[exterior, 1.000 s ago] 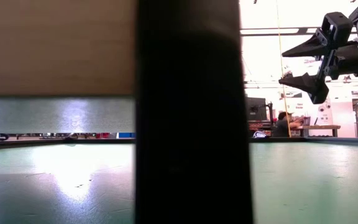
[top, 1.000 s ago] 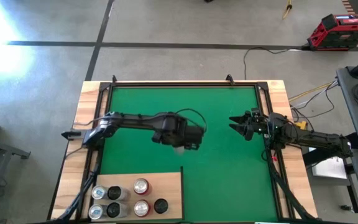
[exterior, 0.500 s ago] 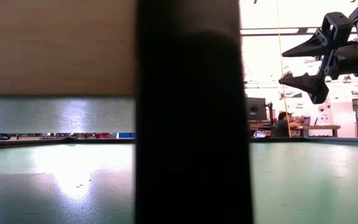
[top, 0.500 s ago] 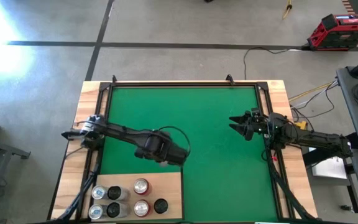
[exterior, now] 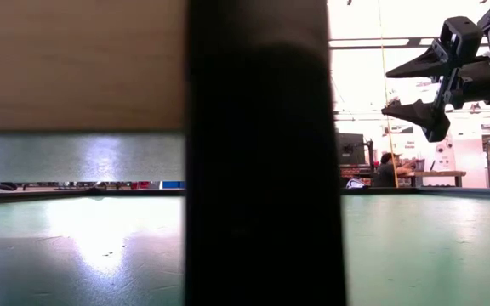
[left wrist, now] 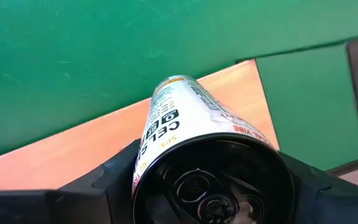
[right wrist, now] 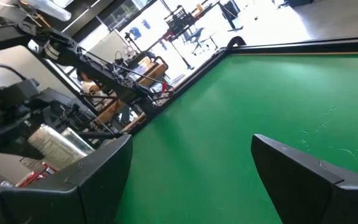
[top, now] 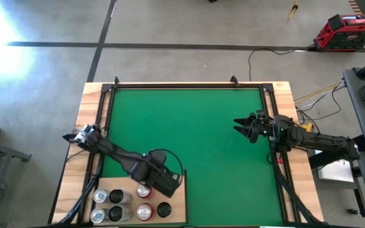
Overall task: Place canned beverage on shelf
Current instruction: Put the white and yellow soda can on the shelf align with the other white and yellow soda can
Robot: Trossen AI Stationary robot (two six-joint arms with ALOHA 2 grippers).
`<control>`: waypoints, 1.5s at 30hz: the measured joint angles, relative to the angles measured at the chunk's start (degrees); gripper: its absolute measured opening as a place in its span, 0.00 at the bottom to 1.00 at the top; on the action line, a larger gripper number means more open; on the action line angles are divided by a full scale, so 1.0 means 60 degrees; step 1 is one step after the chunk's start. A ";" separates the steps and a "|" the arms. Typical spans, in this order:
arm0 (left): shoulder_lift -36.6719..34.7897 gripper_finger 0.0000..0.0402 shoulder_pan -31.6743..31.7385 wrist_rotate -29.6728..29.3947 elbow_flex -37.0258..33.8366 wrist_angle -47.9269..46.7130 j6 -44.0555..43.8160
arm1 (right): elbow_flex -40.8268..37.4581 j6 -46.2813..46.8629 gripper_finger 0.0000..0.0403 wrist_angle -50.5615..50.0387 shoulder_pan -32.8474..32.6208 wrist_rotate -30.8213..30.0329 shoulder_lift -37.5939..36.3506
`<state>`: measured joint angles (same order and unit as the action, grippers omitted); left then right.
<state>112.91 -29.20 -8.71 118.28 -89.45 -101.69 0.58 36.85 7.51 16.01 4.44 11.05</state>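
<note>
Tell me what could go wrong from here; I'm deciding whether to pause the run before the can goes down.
The left gripper, shut on the can, hangs over the shelf close to the cans already there, so lowering it might knock one over. It is also near the shelf's edge by the mat; set down there, the can could tip off. The right gripper waits open, well clear.

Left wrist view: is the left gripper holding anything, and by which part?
Yes. The left gripper holds a white canned beverage by its sides near the top end, over the shelf. The right gripper is open and holds nothing.
</note>
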 joint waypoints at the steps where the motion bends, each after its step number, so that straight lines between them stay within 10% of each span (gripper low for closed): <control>1: 0.0049 0.61 -0.0056 0.0003 0.0000 0.0018 -0.0003 | 0.0000 -0.0001 0.79 0.0000 -0.0001 0.0000 0.0000; 45: 0.0683 0.66 -0.0539 0.0631 0.0022 0.1677 0.0368 | 0.0000 0.0002 0.79 0.0000 0.0000 0.0001 0.0000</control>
<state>117.01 -32.43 -4.92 118.41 -79.39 -99.48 0.58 36.86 7.51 16.01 4.45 11.05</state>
